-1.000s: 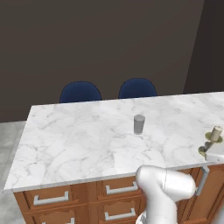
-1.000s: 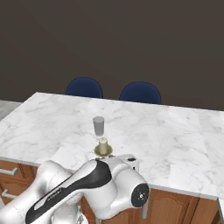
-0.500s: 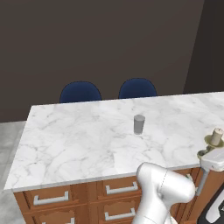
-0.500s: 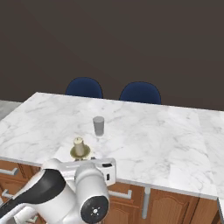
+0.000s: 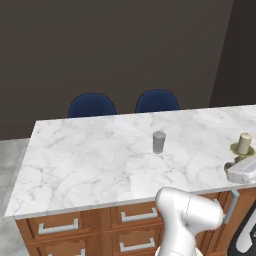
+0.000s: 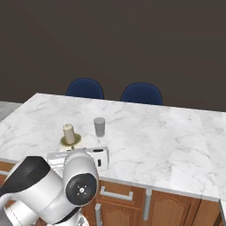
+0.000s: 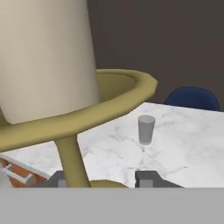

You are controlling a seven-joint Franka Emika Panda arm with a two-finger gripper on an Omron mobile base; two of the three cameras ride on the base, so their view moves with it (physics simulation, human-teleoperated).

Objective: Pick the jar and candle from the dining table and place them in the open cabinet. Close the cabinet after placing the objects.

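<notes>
Beneath the gripper (image 7: 105, 179), dining table (image 5: 90, 160); between its parted tips, candle (image 7: 48, 61) stem, already held; beyond them, well apart, jar (image 7: 146, 129); best squeezed low on the stem, kept upright, with the hand reaching level over the table's near edge.

A dark brown-grey wall (image 5: 125, 45) fills the back of the room. Two navy blue chairs stand side by side behind the island, one to the left (image 5: 92, 105) and one to the right (image 5: 157, 101). A strip of grey floor (image 5: 12, 155) shows at the left.
</notes>
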